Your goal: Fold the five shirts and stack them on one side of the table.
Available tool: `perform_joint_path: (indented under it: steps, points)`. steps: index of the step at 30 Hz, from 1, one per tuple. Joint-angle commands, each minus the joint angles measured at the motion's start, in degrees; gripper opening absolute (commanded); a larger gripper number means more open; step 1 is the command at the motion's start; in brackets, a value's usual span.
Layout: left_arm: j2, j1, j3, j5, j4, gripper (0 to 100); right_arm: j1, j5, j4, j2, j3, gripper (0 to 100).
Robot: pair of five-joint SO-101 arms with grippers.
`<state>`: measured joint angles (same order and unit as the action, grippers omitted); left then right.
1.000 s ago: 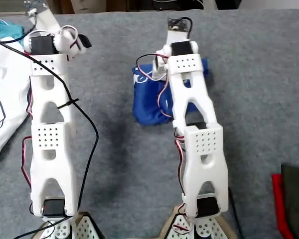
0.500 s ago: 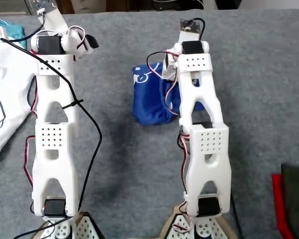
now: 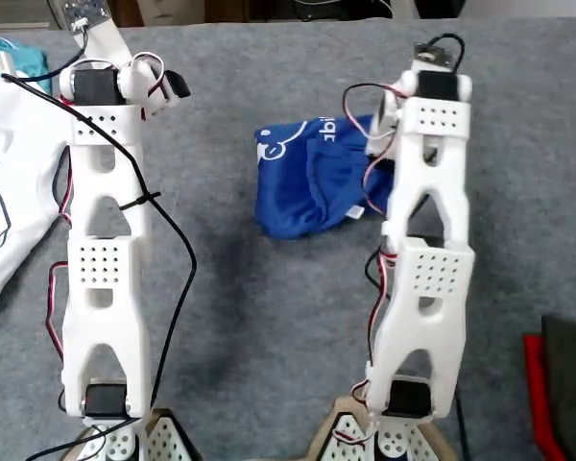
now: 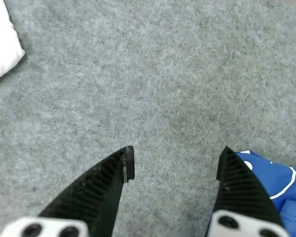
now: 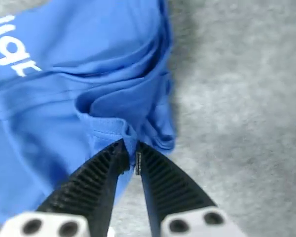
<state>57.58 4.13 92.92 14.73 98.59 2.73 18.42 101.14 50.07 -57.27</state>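
A crumpled blue shirt (image 3: 312, 182) with white print lies mid-table toward the back. My right gripper (image 5: 130, 148) is shut on a fold of this blue shirt (image 5: 64, 98) at its right edge; in the high view the right arm (image 3: 427, 192) covers that spot. My left gripper (image 3: 173, 84) is open above bare grey cloth at the back left, with the blue shirt's edge close beside its right finger. Nothing sits between the left gripper's (image 4: 175, 160) fingers. A white shirt (image 3: 10, 182) with black print is spread at the table's left edge.
A teal garment (image 3: 5, 53) lies at the back left corner beside the white shirt (image 4: 2, 44). Dark and red garments (image 3: 566, 384) sit at the front right edge. Grey table cloth (image 3: 259, 317) stretches between the two arms and to the back right.
My right arm has swung to the right, to the blue shirt's right edge. The left arm shifted slightly right early on, then stayed still.
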Motion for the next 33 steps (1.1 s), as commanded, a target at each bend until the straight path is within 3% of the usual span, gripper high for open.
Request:
perform_joint_path:
  steps: [1, 5, 13, 19, 24, 28, 33]
  points:
    - [-4.3, -0.6, 2.6, 0.4, 0.1, 28, 1.0, -4.7, 1.2, -1.5, 3.6, 0.6]
    - [-4.3, -0.6, 2.4, 0.4, 0.1, 28, 1.1, -6.0, 1.2, -5.7, 11.3, 1.5]
    - [-4.0, -0.6, 2.3, 0.4, 0.1, 28, 3.6, -5.6, 1.0, -18.0, 24.6, 28.2]
    - [-4.2, -1.2, 2.3, 0.4, 0.2, 28, 8.6, -6.0, 1.0, -25.5, 27.6, 30.0]
    - [-4.3, -1.0, 2.4, 0.4, 2.1, 28, -1.4, -6.0, -1.2, -29.1, 24.5, 30.0]
    - [-4.3, 1.0, 2.4, 0.4, 2.1, 28, -12.1, -5.3, -10.9, -25.6, 23.2, 30.0]
    - [-4.3, 3.2, 2.4, 0.4, 2.1, 28, -18.0, 3.1, -20.8, -17.3, 18.9, 29.9]
